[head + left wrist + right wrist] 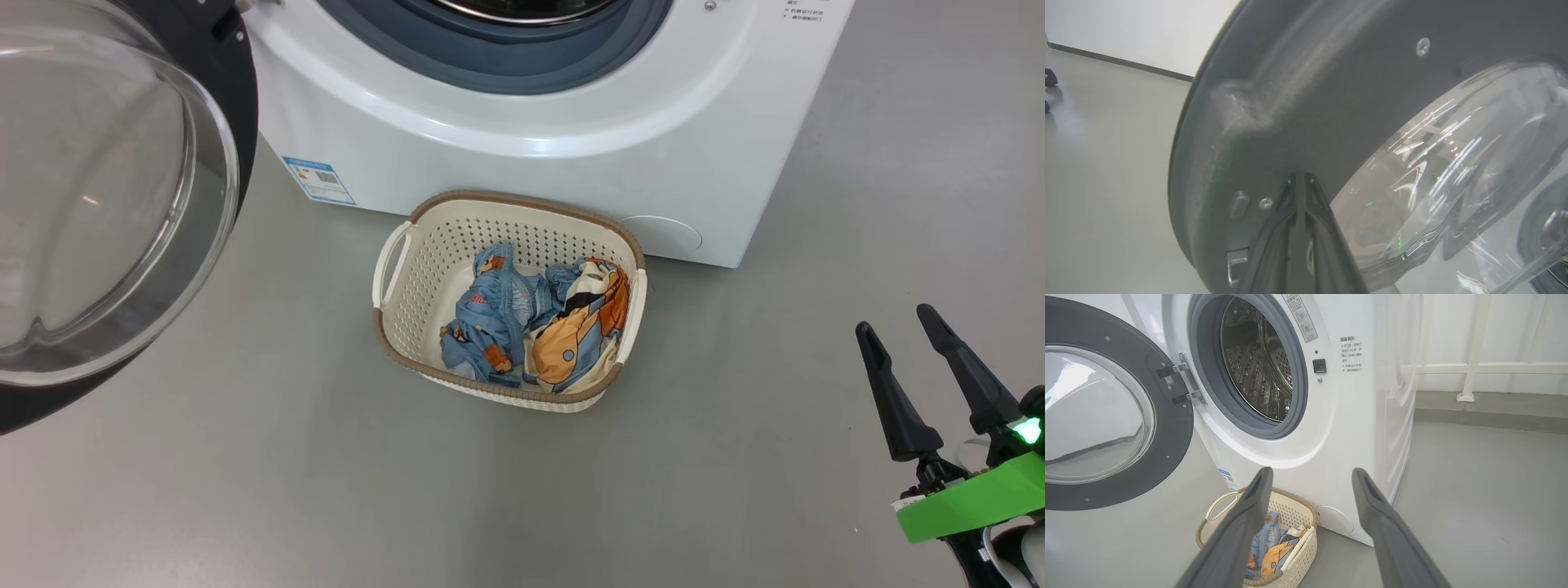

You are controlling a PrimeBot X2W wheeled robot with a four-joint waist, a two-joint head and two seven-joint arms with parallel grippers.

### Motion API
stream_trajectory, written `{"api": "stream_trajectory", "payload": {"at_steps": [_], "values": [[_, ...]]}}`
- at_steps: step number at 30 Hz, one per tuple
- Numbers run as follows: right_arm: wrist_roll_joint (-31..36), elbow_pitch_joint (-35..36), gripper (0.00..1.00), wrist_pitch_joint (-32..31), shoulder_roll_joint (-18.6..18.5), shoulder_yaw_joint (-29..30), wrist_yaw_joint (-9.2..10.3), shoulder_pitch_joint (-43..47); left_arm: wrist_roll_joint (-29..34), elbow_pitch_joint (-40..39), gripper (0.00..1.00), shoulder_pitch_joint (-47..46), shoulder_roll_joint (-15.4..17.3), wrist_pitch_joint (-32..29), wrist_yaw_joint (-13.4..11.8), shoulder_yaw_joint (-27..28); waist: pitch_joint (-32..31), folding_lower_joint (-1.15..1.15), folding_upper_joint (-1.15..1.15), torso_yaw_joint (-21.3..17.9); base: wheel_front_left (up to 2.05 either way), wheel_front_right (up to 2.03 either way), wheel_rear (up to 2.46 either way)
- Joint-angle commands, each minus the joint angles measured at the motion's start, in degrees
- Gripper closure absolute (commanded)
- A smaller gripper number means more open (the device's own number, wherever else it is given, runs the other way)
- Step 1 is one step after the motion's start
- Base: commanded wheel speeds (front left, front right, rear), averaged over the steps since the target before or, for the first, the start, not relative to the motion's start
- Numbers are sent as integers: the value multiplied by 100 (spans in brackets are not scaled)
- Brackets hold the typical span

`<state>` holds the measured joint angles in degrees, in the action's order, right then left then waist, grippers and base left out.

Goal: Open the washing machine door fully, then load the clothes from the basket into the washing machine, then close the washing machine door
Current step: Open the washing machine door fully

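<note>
The washing machine (571, 163) stands at the top of the head view with its steel drum (1257, 363) exposed. The washing machine door (114, 204) hangs swung out to the left, its glass bowl facing me. On the floor against the machine's front sits the basket (424, 237). It holds the clothes, a light blue garment (490, 310) and a cream and orange one (584, 327). My left gripper (1300, 176) is shut, its tips close to the door's dark inner rim (1331, 61); whether they touch it I cannot tell. My right gripper (895, 320) is open and empty, right of the basket.
Grey floor surrounds the basket on the left, front and right. A blue label sticker (318, 180) and a round cover (661, 237) mark the machine's lower front. A white railing (1470, 367) on a raised step stands beyond the machine's right side.
</note>
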<state>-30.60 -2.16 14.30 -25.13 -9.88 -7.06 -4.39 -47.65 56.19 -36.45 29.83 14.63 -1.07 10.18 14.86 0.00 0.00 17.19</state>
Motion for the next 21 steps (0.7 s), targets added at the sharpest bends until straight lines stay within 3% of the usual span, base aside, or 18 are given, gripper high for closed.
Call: {"api": "stream_trajectory", "payload": {"at_steps": [1,12,13,14,15,16,17,21], "values": [[112,106,0,70,-146,-108,-43,-118,65,-55,100,-175,489,37,-10,184,-7,0,0,-7,0,0,0],[169,39,0,70,-86,-111,-43,-53,155,-102,100,-48,309,37,381,249,-232,0,0,-12,0,0,0],[181,30,0,70,-53,-109,-43,-15,202,-197,70,60,231,37,439,264,-295,0,0,-18,0,0,0],[181,30,0,70,-53,-109,-43,-15,202,-197,70,60,231,37,439,264,-295,0,0,-18,0,0,0],[188,31,0,70,-37,-109,-43,1,231,-275,55,127,189,37,469,280,-329,0,0,-28,0,0,0],[198,36,0,70,-24,-96,-43,17,233,-348,22,192,132,37,511,301,-357,0,0,-31,0,0,0],[203,36,0,70,-9,-76,-43,42,237,-428,0,258,73,37,547,323,-399,0,0,-30,0,0,0],[201,46,0,70,27,-39,-43,134,215,-822,0,566,-188,37,646,474,-514,0,0,-51,0,0,0]]}}
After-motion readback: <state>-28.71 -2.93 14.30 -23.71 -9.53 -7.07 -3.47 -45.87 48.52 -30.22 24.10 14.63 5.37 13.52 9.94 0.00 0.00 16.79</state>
